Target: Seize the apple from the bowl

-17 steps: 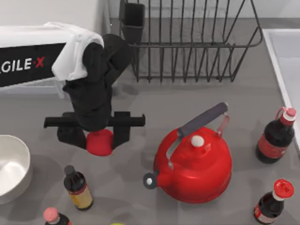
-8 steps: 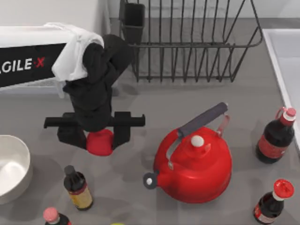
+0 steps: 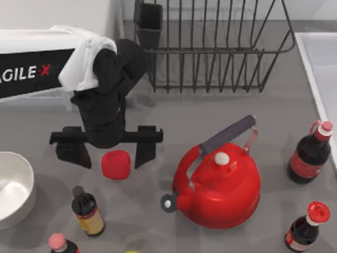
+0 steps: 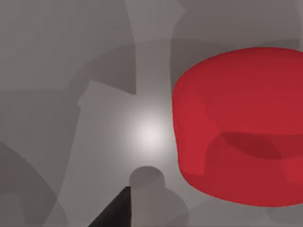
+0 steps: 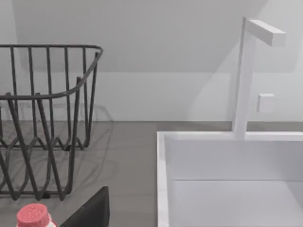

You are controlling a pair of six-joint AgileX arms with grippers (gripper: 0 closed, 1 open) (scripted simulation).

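- Apple lies on the grey worktop, between the spread fingers of the left gripper and touching neither; the left wrist view shows it resting on the bare surface.
- Left gripper stands wide open, holding nothing.
- Bowl sits well apart at the worktop's left edge, so the apple is already out of it.
- Step in hand, as I judge it: release after the carry. Next, the arm needs only to lift straight up, clear of the apple.
- Kettle stands just to the right; the rack lies farther back.
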